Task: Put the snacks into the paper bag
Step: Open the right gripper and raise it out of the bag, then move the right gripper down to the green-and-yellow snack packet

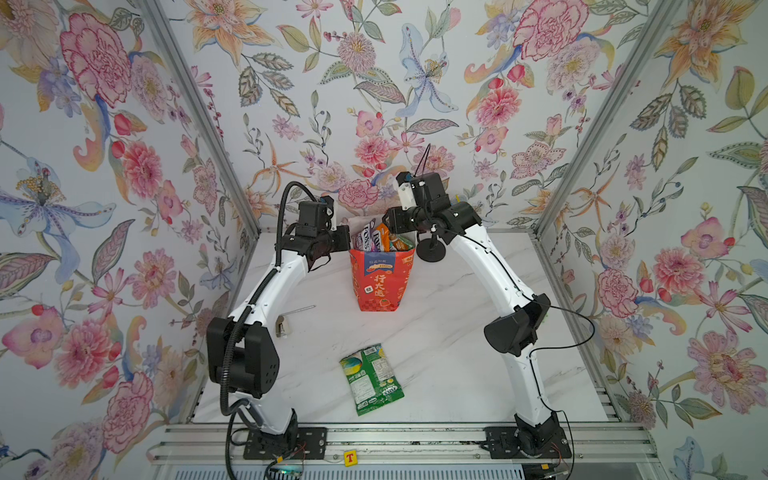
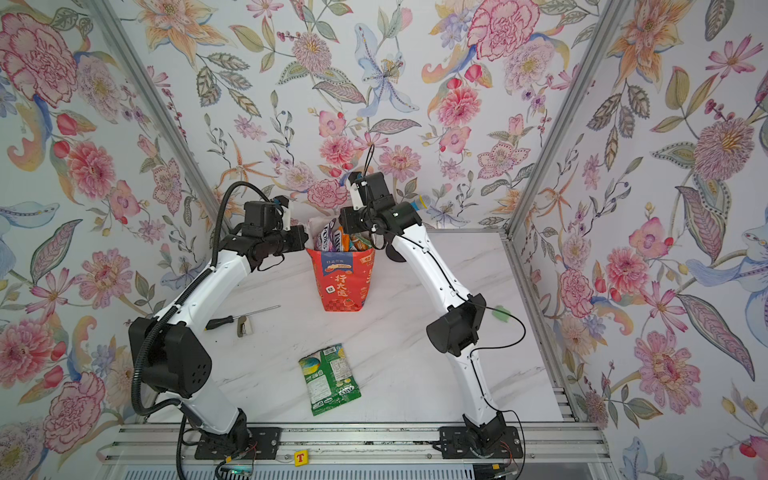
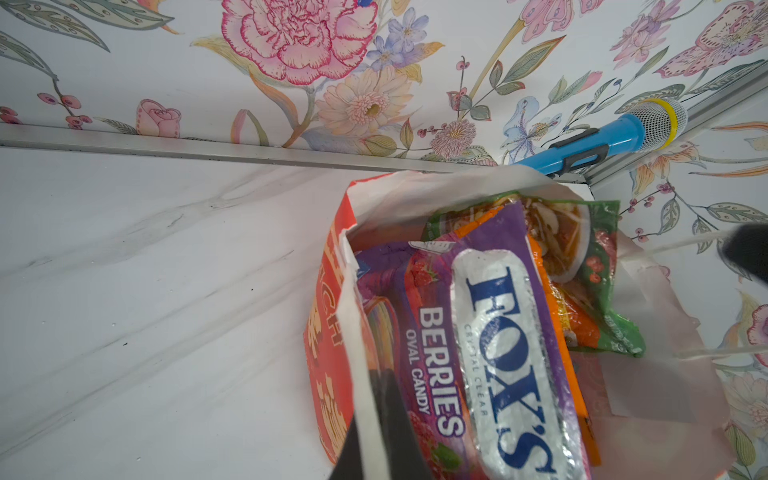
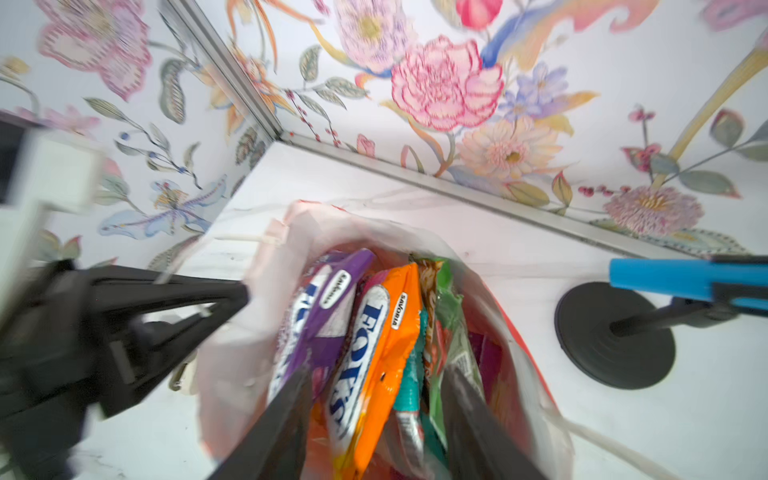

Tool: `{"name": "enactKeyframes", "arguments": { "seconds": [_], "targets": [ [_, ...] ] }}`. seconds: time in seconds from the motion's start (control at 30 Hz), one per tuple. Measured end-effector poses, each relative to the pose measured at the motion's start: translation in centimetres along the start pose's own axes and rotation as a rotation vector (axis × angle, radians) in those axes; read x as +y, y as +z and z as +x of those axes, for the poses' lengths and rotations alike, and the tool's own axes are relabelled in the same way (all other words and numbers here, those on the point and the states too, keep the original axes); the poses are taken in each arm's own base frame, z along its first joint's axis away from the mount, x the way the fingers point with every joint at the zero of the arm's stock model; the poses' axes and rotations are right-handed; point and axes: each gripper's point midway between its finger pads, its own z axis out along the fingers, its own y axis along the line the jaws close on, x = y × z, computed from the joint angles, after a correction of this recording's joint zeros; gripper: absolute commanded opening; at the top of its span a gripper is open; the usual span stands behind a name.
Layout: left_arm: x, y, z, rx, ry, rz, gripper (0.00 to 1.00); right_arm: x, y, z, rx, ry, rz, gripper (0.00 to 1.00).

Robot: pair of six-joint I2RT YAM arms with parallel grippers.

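Closest to the camera on the tabletop [image 1: 436,353], the green snack packet [image 1: 371,379] is lying flat and alone near the front rail [image 1: 415,436], roughly midway across the width and a shade toward the left arm's side in both top views; its long axis is running more or less front to back, with the far end leaning slightly left.

Well beyond it, the paper bag [image 1: 380,282] is standing upright at the back middle of the tabletop, crowded with packets; both claws are working at its mouth. The left claw [image 3: 370,399] is pinching the bag's rim, clamped tight on the paper and holding the mouth open. The right claw [image 4: 378,374] is hanging over the opening with its jaws standing apart; they are straddling the orange FOX'S packet [image 4: 374,324] and, as far as the blurred right wrist view shows, gripping nothing.

From either claw the green packet is lying well apart, back toward the robot and down on the tabletop. By position it is slightly nearer the left arm; yet the right claw looks to be the free one, and it would probably need to close across the packet's short width.
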Motion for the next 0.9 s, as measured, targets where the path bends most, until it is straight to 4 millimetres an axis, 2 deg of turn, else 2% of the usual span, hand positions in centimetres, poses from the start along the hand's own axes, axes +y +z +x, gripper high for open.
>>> {"name": "enactKeyframes", "arguments": {
  "seconds": [0.1,0.17,0.23,0.3,0.4,0.57,0.67,0.83,0.9],
  "targets": [
    [-0.1,0.0,0.0,-0.001,0.000,0.003,0.00,1.6,-5.2,-2.5,-0.084,-0.013,-0.031,0.59],
    [-0.1,0.0,0.0,-0.001,0.000,0.004,0.00,2.8,-8.1,-3.0,-0.117,-0.021,-0.057,0.61],
    [-0.1,0.0,0.0,-0.001,0.000,0.004,0.00,4.0,-10.2,-2.3,-0.132,-0.025,-0.094,0.63],
    [-0.1,0.0,0.0,-0.001,0.000,0.003,0.00,4.8,-11.5,-0.2,-0.117,-0.015,-0.131,0.66],
    [-0.1,0.0,0.0,-0.001,0.001,0.003,0.00,4.3,-11.5,4.5,-0.059,0.026,-0.149,0.68],
    [0.1,0.0,0.0,0.000,0.008,-0.006,0.00,1.9,-9.4,14.8,0.124,0.146,-0.133,0.67],
    [0.1,0.0,0.0,0.000,0.015,-0.006,0.00,1.3,-8.5,20.8,0.234,0.220,-0.140,0.67],
    [0.1,-0.1,0.1,0.004,0.018,-0.009,0.00,2.2,-7.9,30.7,0.436,0.303,-0.161,0.68],
    [0.2,-0.1,0.0,0.003,0.022,-0.011,0.00,3.1,-8.0,33.6,0.494,0.311,-0.181,0.68]
  ]
}}
